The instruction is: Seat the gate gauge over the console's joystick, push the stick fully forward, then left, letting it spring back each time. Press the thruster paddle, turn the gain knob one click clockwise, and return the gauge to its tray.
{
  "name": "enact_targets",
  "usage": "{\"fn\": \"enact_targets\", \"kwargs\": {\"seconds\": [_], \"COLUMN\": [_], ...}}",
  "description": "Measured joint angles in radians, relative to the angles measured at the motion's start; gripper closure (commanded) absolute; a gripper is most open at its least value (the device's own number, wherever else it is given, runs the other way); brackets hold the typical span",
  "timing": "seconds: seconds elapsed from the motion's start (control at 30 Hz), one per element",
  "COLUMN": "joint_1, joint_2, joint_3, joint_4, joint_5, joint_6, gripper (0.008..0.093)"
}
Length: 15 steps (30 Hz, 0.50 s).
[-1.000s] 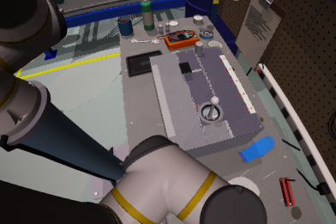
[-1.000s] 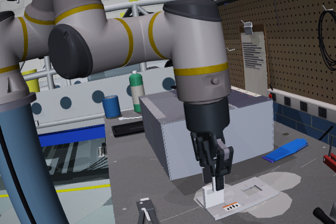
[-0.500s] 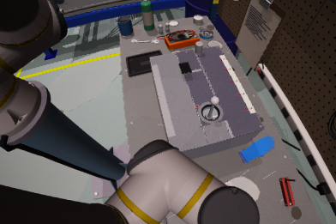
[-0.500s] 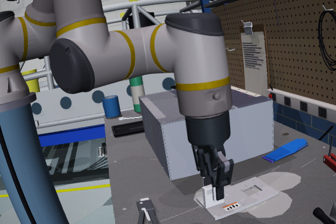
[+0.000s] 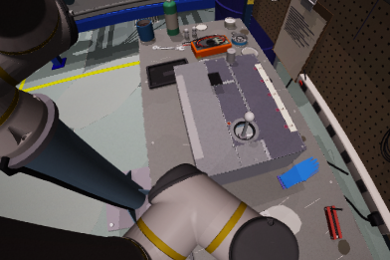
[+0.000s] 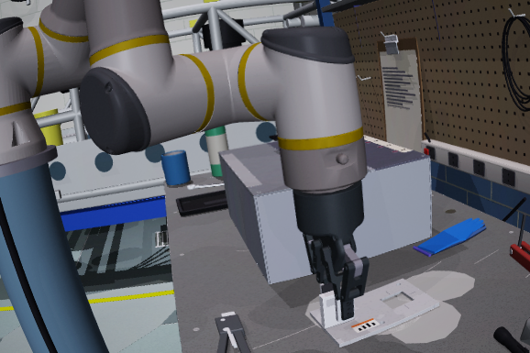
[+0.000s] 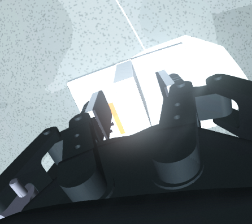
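Note:
My gripper (image 6: pixel 337 310) (image 7: pixel 132 96) hangs straight down over the near end of the white gate gauge (image 6: pixel 373 310), open, with its fingers to either side of the gauge's upright handle (image 7: pixel 125 99) and holding nothing. The gauge lies flat on the bench in front of the console. The grey console (image 5: pixel 238 111) sits mid-bench, and its joystick (image 5: pixel 247 125) with a white ball top stands in its round gate. A grey knob (image 5: pixel 231 57) stands at the console's far end. The black tray (image 5: pixel 166 73) lies left of the console's far end.
The console's front wall (image 6: pixel 321 225) rises just behind my gripper. A blue glove (image 6: pixel 451 235) lies to the right, a red tool (image 5: pixel 333 222) nearer the bench's right edge. Bottle (image 5: pixel 172 17), cup (image 5: pixel 145 30) and an orange meter (image 5: pixel 211 45) crowd the far end.

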<state>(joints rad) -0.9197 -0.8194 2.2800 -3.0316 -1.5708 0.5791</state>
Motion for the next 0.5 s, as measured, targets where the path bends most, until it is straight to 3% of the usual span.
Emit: {"fn": "enact_targets", "kwargs": {"seconds": [0.1, 0.5], "joint_1": [0.0, 0.0], "joint_2": [0.0, 0.0], "joint_3": [0.0, 0.0], "joint_4": [0.0, 0.0], "joint_5": [0.0, 0.0], "joint_6": [0.0, 0.0], "gripper": [0.0534, 0.0774]}}
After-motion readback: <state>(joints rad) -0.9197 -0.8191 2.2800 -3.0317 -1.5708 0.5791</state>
